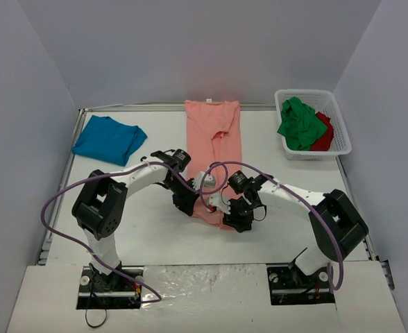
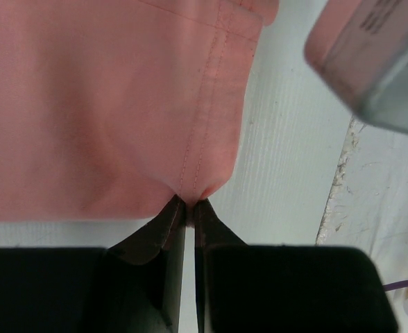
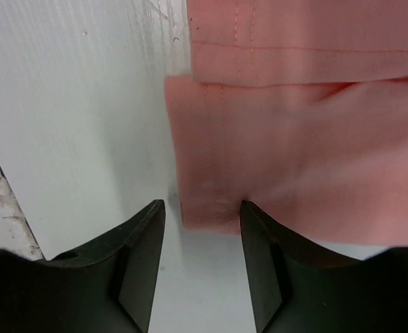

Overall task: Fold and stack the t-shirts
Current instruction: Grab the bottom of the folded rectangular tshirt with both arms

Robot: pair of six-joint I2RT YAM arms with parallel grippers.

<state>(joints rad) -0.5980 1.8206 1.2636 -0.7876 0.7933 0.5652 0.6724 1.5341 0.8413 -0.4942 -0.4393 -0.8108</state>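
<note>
The salmon-pink t-shirt (image 1: 213, 135) lies in a long, narrow fold down the middle of the table. Both grippers are at its near hem. My left gripper (image 1: 188, 203) is shut on the near left corner of the hem (image 2: 197, 177), pinching the stitched edge between its fingertips (image 2: 189, 202). My right gripper (image 1: 226, 210) is open, with the near right corner of the hem (image 3: 205, 208) between its fingers and not clamped (image 3: 201, 206). A teal-blue t-shirt (image 1: 107, 139) lies folded at the back left. A green t-shirt (image 1: 300, 125) and a red one (image 1: 324, 136) lie crumpled in the basket.
The white mesh basket (image 1: 341, 126) stands at the back right. A blurred part of the right arm (image 2: 374, 59) hangs close at the upper right of the left wrist view. The white table (image 1: 141, 229) ends at a worn edge (image 2: 337, 187) beside the shirt.
</note>
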